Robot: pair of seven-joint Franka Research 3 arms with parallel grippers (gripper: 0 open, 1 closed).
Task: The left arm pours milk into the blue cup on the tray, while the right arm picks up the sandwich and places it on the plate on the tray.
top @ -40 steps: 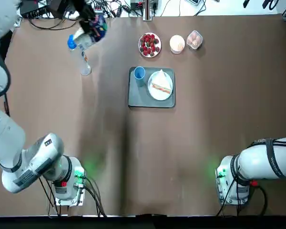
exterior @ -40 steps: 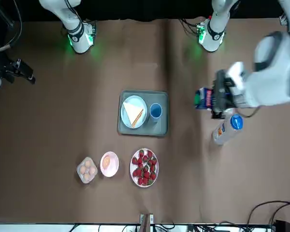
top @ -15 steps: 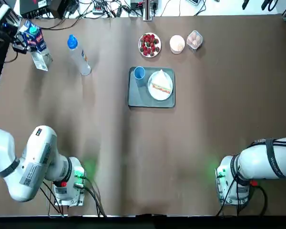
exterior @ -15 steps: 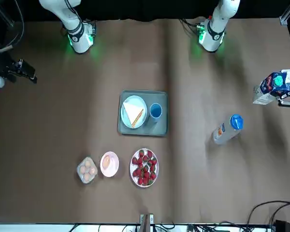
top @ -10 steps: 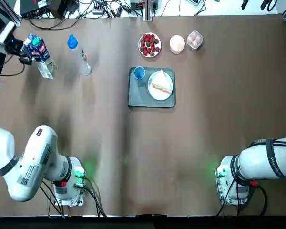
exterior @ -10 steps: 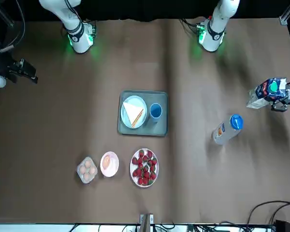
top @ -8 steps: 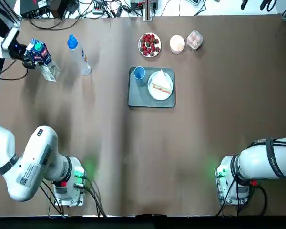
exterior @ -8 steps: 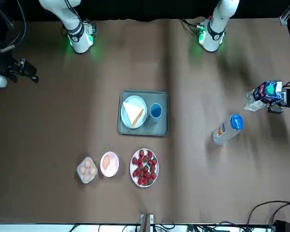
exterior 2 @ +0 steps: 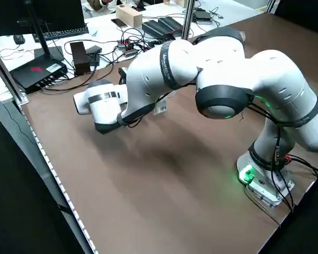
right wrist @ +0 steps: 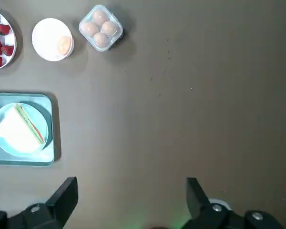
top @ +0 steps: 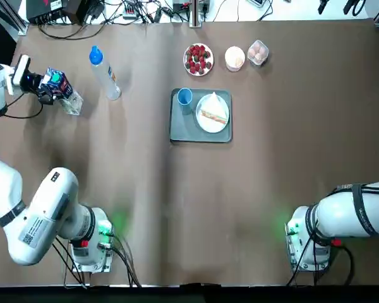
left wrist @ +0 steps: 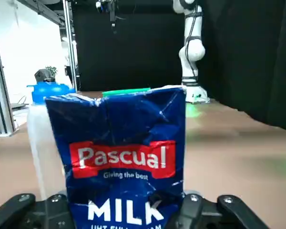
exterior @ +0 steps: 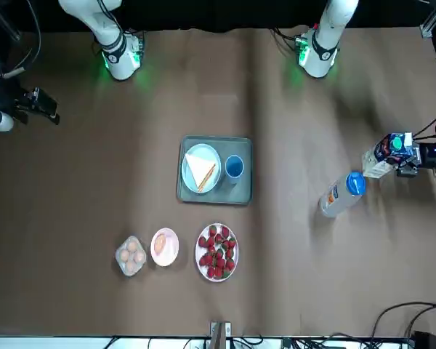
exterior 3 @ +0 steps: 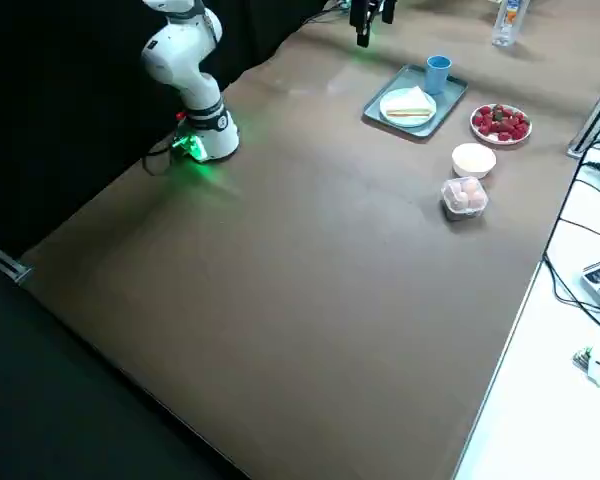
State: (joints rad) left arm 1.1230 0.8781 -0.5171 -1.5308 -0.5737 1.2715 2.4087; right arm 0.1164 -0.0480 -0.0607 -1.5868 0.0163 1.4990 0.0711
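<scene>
At the table's far left edge, the left gripper [top: 43, 87] reaches in from beyond the brown tabletop [top: 177, 202], its fingers clamped on either side of a blue "Pascual" milk carton with a green cap [top: 58, 84]. In the left wrist view the carton [left wrist: 121, 152] fills the space between the two black fingers [left wrist: 193, 205] and sits upright there. Just past the carton, on the side away from the wrist, stands a clear plastic bottle with a blue cap [top: 103, 72], close beside it but whether touching cannot be told. From the fingers toward the table's centre the cloth lies bare until the grey rectangular tray [top: 180, 129].

On the tray a small blue cup [top: 184, 96] stands in the far left corner, and a round white plate [top: 213, 120] beside it carries the triangular sandwich [top: 213, 114]. Behind the tray, in a row near the far edge, sit a plate of red strawberries [top: 198, 59], a small white bowl with something orange inside [top: 235, 57] and a clear plastic box of eggs [top: 258, 52].

The right gripper [right wrist: 131, 200] is raised high above the table's right part, looking straight down, its black fingers [right wrist: 64, 195] spread wide with nothing between them. Open cloth lies beneath them, the tray [right wrist: 50, 160] off to one side.
</scene>
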